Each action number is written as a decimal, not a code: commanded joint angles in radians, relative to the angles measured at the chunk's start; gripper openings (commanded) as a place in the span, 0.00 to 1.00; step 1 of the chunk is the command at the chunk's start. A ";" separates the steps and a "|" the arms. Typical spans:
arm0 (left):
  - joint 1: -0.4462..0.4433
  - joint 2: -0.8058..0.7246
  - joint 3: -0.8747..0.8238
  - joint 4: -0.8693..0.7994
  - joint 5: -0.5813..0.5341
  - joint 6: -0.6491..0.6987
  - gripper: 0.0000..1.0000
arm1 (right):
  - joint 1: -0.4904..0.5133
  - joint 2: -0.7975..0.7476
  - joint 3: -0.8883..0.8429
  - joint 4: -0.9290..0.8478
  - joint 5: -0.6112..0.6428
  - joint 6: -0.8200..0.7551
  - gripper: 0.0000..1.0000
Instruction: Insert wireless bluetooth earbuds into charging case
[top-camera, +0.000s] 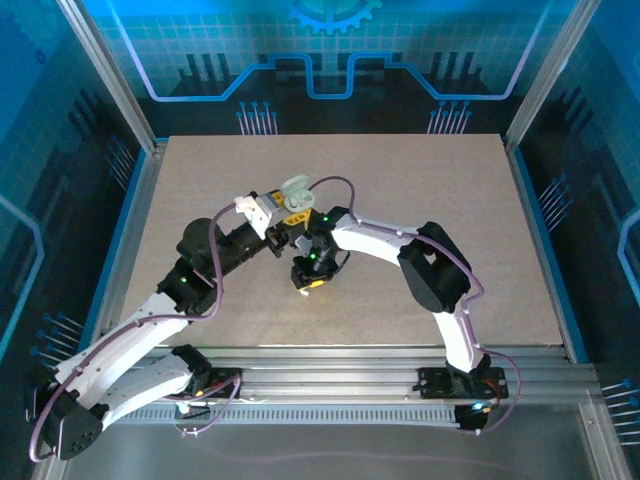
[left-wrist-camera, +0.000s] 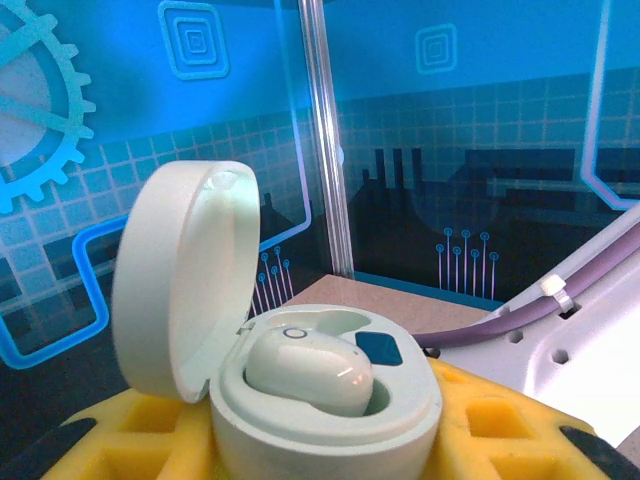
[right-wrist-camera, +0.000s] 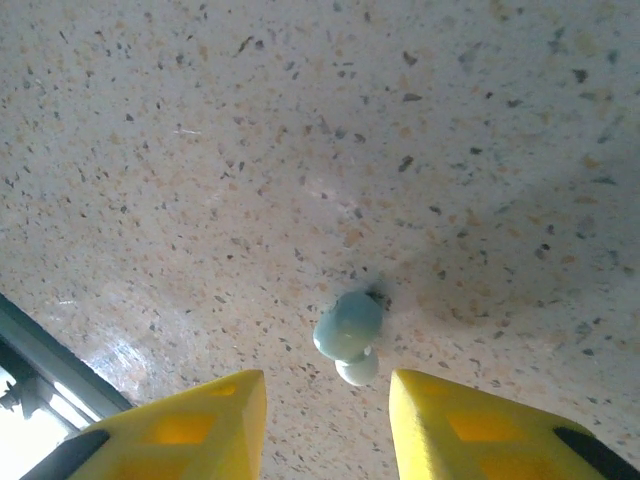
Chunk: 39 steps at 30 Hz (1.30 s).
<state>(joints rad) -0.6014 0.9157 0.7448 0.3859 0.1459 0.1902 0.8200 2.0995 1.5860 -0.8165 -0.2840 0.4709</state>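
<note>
Speckled tabletop (right-wrist-camera: 200, 150) — pale mint earbud (right-wrist-camera: 348, 330) just ahead of right gripper (right-wrist-camera: 328, 420) — apart

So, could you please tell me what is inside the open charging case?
One pale earbud sits in the charging case, beside a dark blue patch. The well behind it is partly covered; contents unclear.

In the left wrist view the case (left-wrist-camera: 320, 420) runs off the lower edge, its base unseen between the left fingers (left-wrist-camera: 500, 435), themselves cut off there; the seated earbud (left-wrist-camera: 308, 372) hides much of its socket; in the right wrist view the right fingers (right-wrist-camera: 190, 425) are cropped at the bottom; from above, the right gripper (top-camera: 309, 275) is too small to read its jaws.
</note>
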 joint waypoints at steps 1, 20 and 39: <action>0.002 -0.011 0.029 0.028 0.002 0.004 0.37 | 0.014 0.027 0.059 -0.066 0.060 -0.007 0.39; 0.002 -0.021 0.016 0.030 -0.003 0.002 0.37 | 0.082 0.173 0.229 -0.204 0.189 0.007 0.37; 0.003 -0.009 0.018 0.039 0.000 -0.006 0.37 | 0.084 0.202 0.255 -0.198 0.173 0.020 0.32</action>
<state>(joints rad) -0.6014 0.9115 0.7448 0.3870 0.1459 0.1898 0.8917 2.2726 1.8149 -1.0027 -0.1009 0.4725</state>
